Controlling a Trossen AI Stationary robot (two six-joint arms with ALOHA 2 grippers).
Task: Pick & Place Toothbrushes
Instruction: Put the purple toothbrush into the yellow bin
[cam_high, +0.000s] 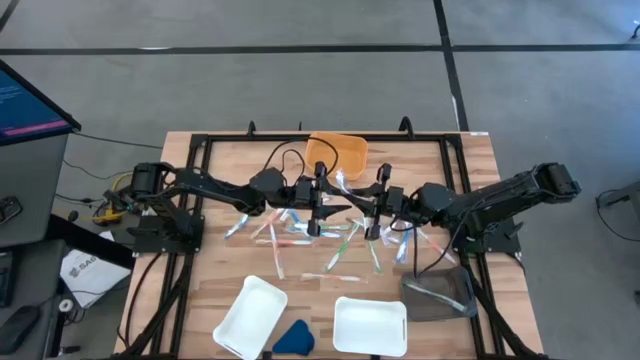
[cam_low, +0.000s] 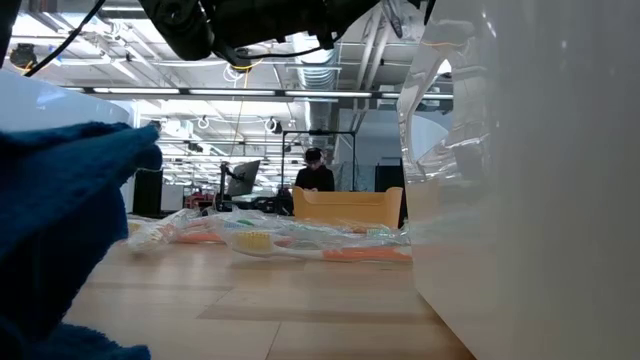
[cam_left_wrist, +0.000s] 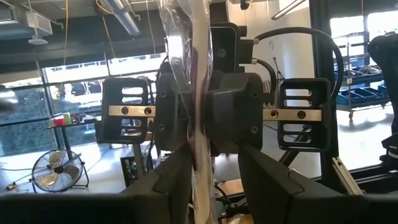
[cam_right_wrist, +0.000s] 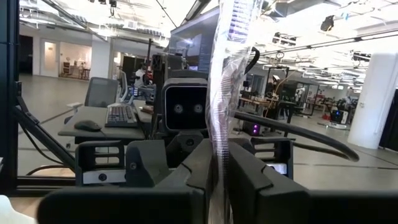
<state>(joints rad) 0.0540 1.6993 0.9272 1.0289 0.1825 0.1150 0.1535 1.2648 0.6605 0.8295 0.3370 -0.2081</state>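
We see the left gripper (cam_high: 318, 208) raised above the middle of the table (cam_high: 200, 262), facing the right gripper (cam_high: 376, 212) just beside it. In the left wrist view, its fingers (cam_left_wrist: 171, 180) are part open around a clear plastic wrapper (cam_left_wrist: 194, 93) that stands upright between them; we cannot tell from here whether a toothbrush is inside.

In the right wrist view, the right gripper's fingers (cam_right_wrist: 199, 163) are pressed close together on the same clear wrapper (cam_right_wrist: 229, 81), which rises straight up from the pinch.

Below and around both grippers, the loose toothbrushes (cam_high: 340, 262) lie scattered across the wood: blue, green, pink and clear sticks, some just under the fingertips, others toward the near edge. The low view shows the same pile (cam_low: 270, 238) resting flat on the table.

Behind the left gripper sits an orange tray (cam_high: 336, 153). Toward the near edge, in front of the grippers, we find two white trays (cam_high: 250, 316) (cam_high: 369, 325) with a dark-blue wedge (cam_high: 293, 337) between them. In front of the right gripper sits a grey tray (cam_high: 438, 294).
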